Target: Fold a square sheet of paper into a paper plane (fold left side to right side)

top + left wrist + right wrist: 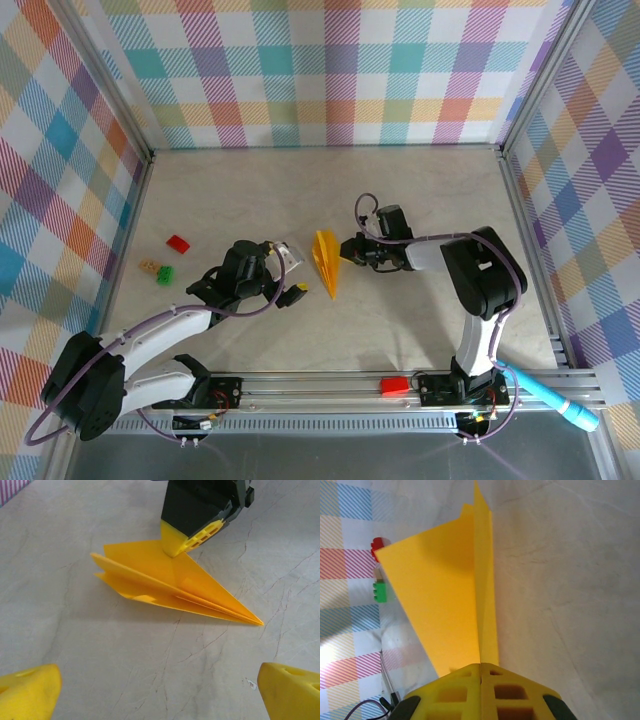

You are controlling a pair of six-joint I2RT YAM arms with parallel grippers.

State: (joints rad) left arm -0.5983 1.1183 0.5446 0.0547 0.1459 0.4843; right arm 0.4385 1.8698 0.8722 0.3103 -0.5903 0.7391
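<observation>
Though already creased into a pointed dart, the paper plane [326,262] sits mid-table [420,200], one wing clenched between the right gripper [346,252] jaws, seemingly tilted slightly. Just beside it, not touching, the left gripper [293,273] gapes released.

Pale marbled table [420,190] with fine dark veins. Plaid walls [330,70] on three sides, pastel checks. Left part of table: small red block [178,242]; nearer, a tan block [149,267] and a green block [164,274] just beside each other. Aluminium rail [330,385] along near edge, with a second red block [394,385] on it. Light blue pen-like cylinder [552,397] lies slantwise at rail's right end.
</observation>
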